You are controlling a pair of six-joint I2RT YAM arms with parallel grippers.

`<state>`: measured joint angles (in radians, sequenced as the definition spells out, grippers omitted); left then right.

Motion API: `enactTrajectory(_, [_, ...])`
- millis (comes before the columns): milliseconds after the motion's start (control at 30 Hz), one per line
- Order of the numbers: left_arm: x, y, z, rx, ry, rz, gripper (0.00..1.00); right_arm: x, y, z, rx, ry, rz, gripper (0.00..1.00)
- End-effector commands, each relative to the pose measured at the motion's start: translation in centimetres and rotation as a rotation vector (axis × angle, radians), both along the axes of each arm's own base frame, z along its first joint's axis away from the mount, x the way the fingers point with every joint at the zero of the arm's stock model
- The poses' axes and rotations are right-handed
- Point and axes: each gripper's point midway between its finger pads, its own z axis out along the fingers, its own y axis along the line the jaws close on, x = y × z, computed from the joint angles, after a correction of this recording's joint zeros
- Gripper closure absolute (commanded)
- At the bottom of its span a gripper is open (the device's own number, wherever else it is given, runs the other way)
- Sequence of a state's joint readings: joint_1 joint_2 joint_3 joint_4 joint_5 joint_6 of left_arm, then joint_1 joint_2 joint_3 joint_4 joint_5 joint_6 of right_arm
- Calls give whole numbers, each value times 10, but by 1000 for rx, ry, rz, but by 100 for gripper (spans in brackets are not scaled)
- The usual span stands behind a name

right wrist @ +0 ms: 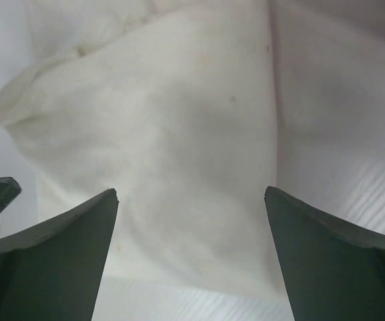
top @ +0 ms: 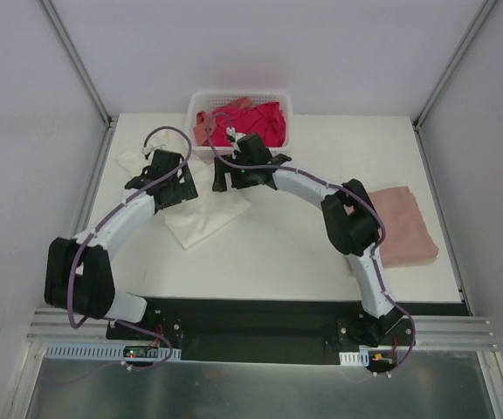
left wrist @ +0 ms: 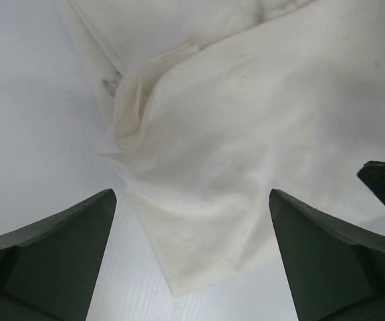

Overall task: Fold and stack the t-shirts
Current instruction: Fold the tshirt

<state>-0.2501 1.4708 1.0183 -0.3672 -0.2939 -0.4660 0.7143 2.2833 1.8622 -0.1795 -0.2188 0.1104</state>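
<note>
left hand, right hand spread over diagonally lying cream t-shirt.

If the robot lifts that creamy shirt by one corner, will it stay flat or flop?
Probably flop: the cream t-shirt lies in soft wrinkles and folds, so it would likely droop. It looks thin, so probably light. Pushed, it might bunch up rather than slide whole.
</note>
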Motion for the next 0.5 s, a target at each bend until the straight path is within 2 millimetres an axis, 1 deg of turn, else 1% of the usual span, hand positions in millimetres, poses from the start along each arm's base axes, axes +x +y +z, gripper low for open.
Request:
enactTrajectory(0, [-31,-40,30,-173,-77,-113,1,-33,-12,79,124,-56,11,3])
enactTrajectory(33, [-40,-44,27,-174,-72,-128,1,-37,-17,80,128,-51,9,3])
enactTrajectory(67, [-47,-56,29,-180,-78,-166,1,-45,-21,80,129,-42,10,3])
enactTrajectory(100, [-52,-61,35,-200,-94,-188,1,-54,-31,81,129,-36,0,3])
enactTrajectory(167, [-61,-69,30,-233,-79,-207,1,-65,-40,77,124,-22,-5,3])
enactTrajectory(200, [-64,-71,29,-236,-76,-211,1,-69,-45,85,132,-29,-15,3])
enactTrajectory(233, [-62,-63,26,-200,-84,-189,1,-78,-54,70,108,-1,-21,3])
enactTrajectory(267, [-59,-58,26,-171,-89,-168,1,-81,-57,69,107,3,-22,3])
enactTrajectory(300, [-55,-49,22,-135,-86,-142,1,-86,-61,73,115,7,-21,3])
enactTrajectory(333, [-50,-43,23,-115,-92,-124,1,-92,-68,64,102,27,-27,3])
enactTrajectory(367, [-43,-34,22,-85,-100,-88,1,-95,-70,64,102,30,-29,3])
enactTrajectory(400, [-36,-20,11,-62,-64,-40,1,-98,-73,68,108,24,-27,3])
enactTrajectory(433, [-28,-15,13,-59,-62,-34,1,-101,-75,68,110,27,-28,3])
enactTrajectory(467, [-21,-14,9,-74,-49,-33,1,-107,-79,61,97,39,-26,3])
